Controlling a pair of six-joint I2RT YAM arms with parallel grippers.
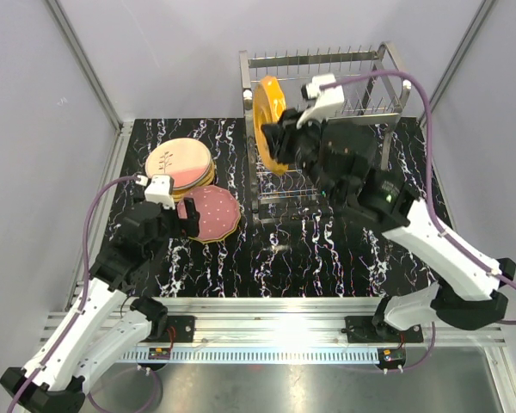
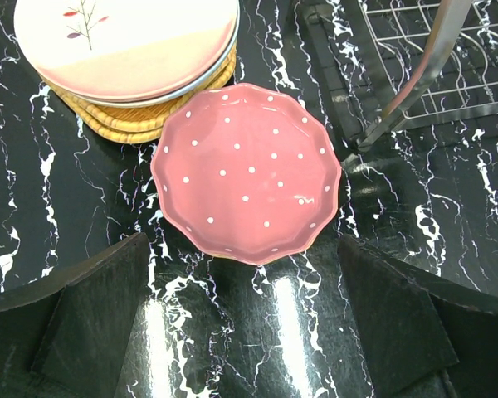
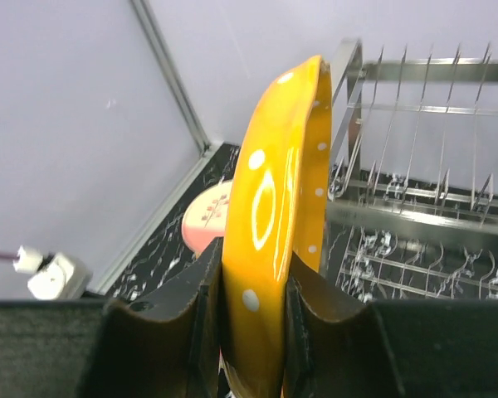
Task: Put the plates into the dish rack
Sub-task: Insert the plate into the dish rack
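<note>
Bright, even overhead light; glare on tabletop (image 2: 282, 311) & front rail (image 1: 275, 331); rt-wrist fingers (image 3: 191, 332) soft-focus.

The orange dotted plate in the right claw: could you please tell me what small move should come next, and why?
Probably ease it across to the upright prongs of the dish rack, lining its rim with a gap. The right claw grips the orange dotted plate on edge near the rack's left end, and the prongs in view hold nothing.

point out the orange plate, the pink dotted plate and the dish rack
orange plate (image 3: 274, 215), right wrist view, mid-height on its glossy side
pink dotted plate (image 2: 247, 172), left wrist view, centre of its face
dish rack (image 3: 432, 71), right wrist view, on its top rail
</note>
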